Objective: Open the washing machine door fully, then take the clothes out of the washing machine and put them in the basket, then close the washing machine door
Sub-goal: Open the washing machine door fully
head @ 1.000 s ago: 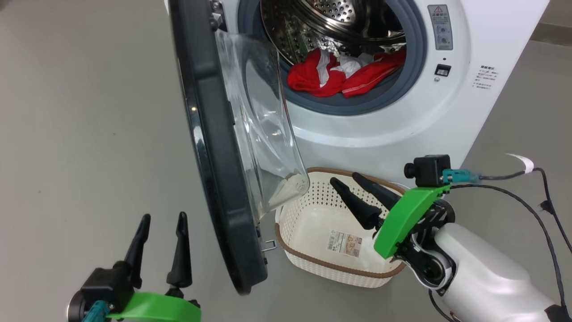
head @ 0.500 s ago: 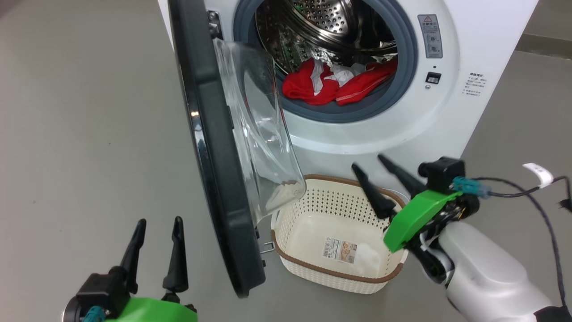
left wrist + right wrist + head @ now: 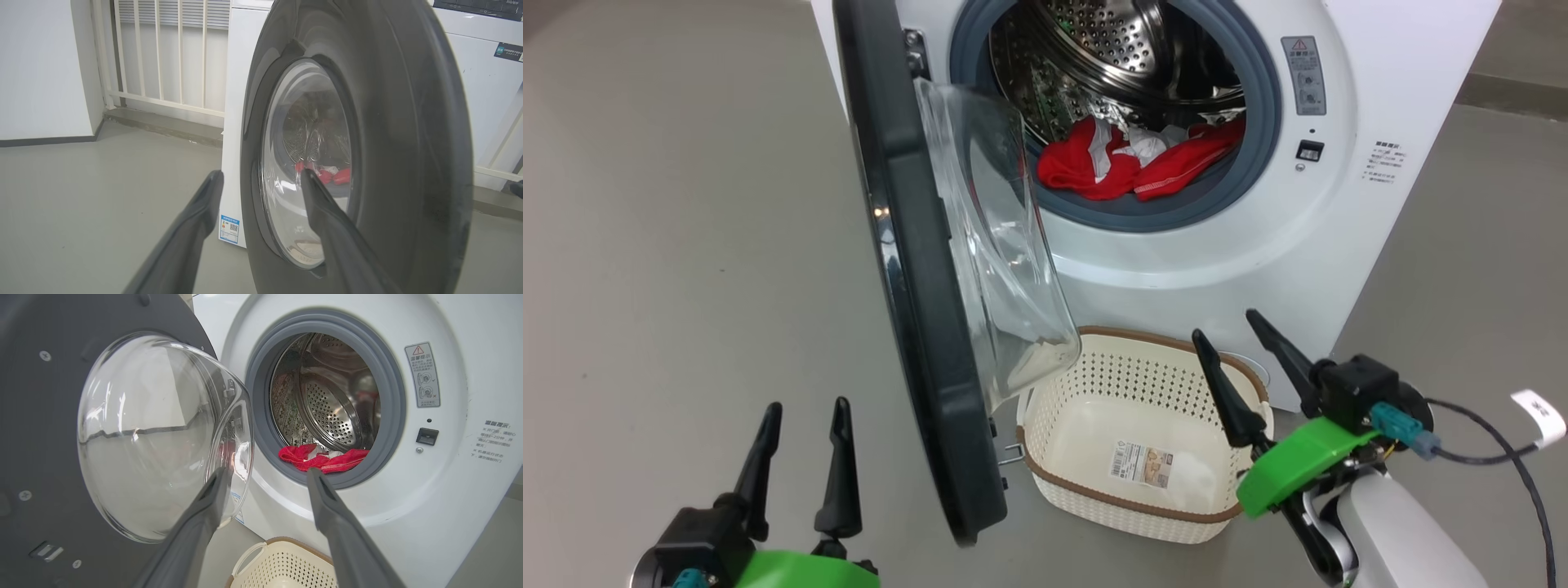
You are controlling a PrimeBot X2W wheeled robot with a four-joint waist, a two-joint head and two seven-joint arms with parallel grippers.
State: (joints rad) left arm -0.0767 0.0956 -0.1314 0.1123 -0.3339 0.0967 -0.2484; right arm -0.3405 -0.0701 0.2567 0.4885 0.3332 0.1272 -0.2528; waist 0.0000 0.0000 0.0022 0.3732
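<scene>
Long black tapered fingers (image 3: 758, 459) on bright green mounts (image 3: 1294, 474); a white-tagged black cable (image 3: 1470, 460) by the pale right forearm (image 3: 1405, 535)

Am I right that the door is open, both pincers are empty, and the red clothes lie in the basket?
No: the head view shows the red clothes in the drum, not the basket. The door is open; the left pincer and right pincer are empty.

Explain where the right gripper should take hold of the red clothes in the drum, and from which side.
Grip the bunched red fold of the clothes that spills onto the grey rubber ring, nearest the opening. Come straight in from the front with the right gripper, fingers open: the washing machine door blocks the left side.
</scene>
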